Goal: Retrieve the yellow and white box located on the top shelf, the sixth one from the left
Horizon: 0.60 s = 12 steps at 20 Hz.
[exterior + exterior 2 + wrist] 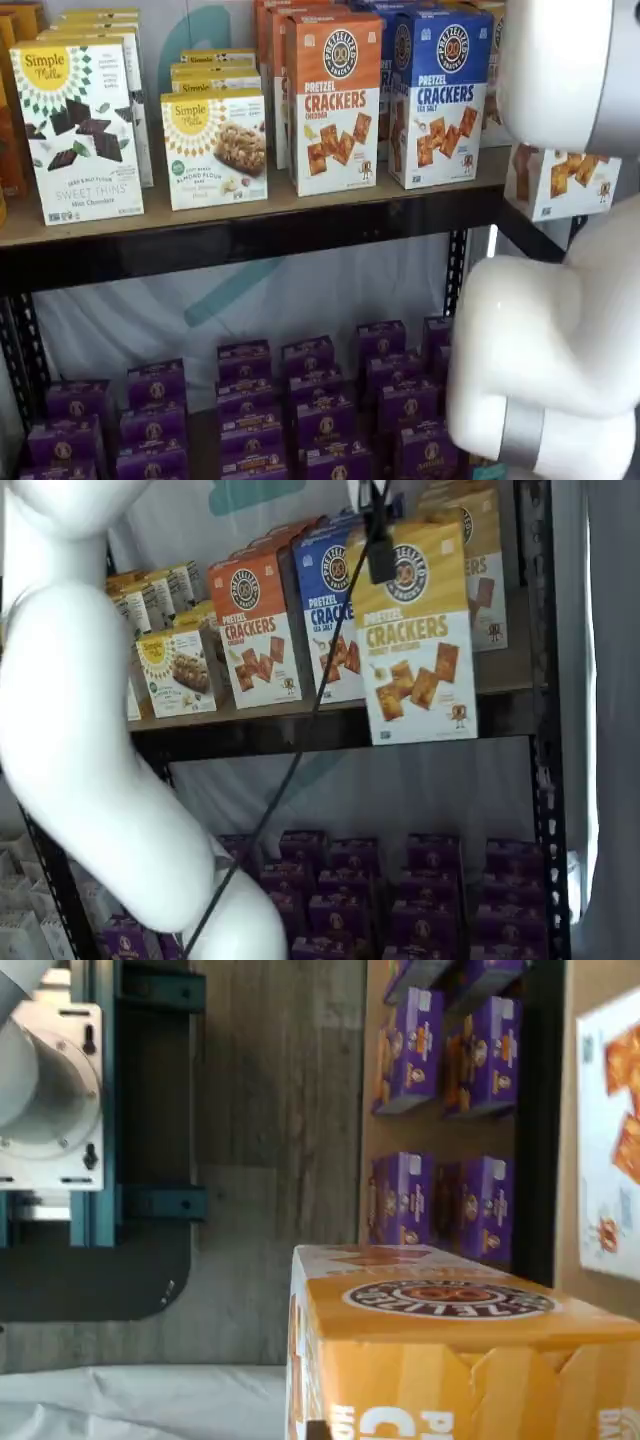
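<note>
The yellow and white pretzel crackers box point(415, 630) hangs in front of the top shelf's edge point(300, 730), its lower end below the shelf board. A black finger of my gripper point(383, 555) presses on its upper front, with the cable beside it. The gripper is shut on the box. In a shelf view only the box's white lower part point(560, 185) shows behind the arm. The wrist view shows the box's yellow top point(460, 1350) close up.
An orange box point(335, 110) and a blue box point(440, 95) stand on the top shelf beside the held box. Another yellow box point(485, 560) stands behind it. Purple boxes point(310, 400) fill the lower shelf. The white arm point(560, 330) blocks the right side of one shelf view.
</note>
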### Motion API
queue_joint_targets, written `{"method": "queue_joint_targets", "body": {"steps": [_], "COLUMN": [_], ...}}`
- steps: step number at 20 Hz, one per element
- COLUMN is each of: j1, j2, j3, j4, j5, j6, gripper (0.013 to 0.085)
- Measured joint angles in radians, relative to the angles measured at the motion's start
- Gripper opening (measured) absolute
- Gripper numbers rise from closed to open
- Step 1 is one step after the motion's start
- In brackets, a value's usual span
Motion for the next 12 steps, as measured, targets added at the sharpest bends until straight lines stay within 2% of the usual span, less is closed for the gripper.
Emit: {"method": "queue_joint_targets", "body": {"steps": [5, 12], "j1": [0.059, 0.136], "j2": [-0.055, -0.104], "j3": [0.039, 0.069], "j4": [-0.005, 0.017], "j5": [0.047, 0.1], "j6": [0.06, 0.151], "gripper": [0.057, 0.057]}}
